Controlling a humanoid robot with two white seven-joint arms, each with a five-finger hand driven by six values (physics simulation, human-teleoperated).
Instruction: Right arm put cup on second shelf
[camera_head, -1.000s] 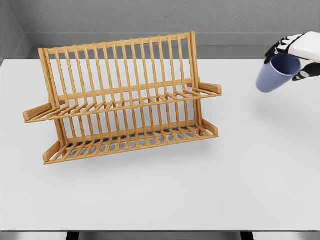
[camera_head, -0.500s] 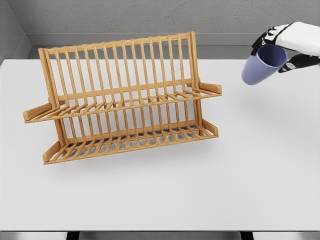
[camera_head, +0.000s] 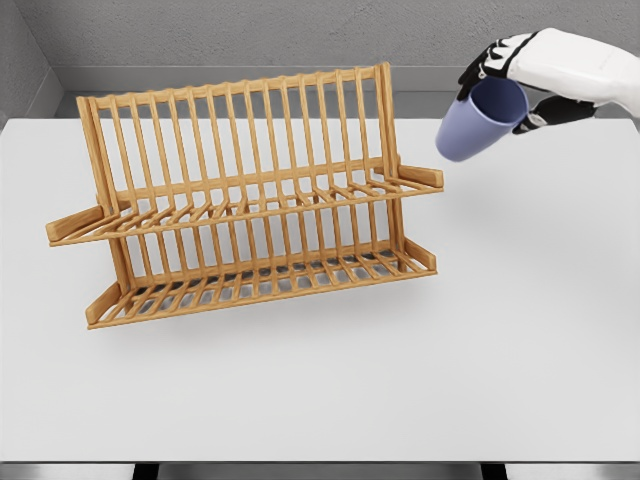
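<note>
While the blue cup (camera_head: 478, 121) hung in the air up by the top right of the picture, it was tipped over on a slant, with its closed bottom pointing down and to the left and its open mouth up by the hand. It was above the white table (camera_head: 520, 330) and touched nothing but the hand. The right hand (camera_head: 530, 75) had its dark fingers (camera_head: 487, 57) wrapped tight around the rim end of the cup, so the cup could not slip out. I think the hand held it at the rim so the rest of the cup stayed free to go down onto the rack first. The cup was just to the right of the wooden dish rack (camera_head: 245, 195), near its tall right post, and a bit higher than the upper shelf (camera_head: 250, 205). That shelf stuck out toward the front, with slats to rest things on, and the lower shelf (camera_head: 260, 280) sat under it near the table. Both shelves had nothing on them. The cup was not on any shelf yet, so I think the job was about half done. The left arm could not be seen
</note>
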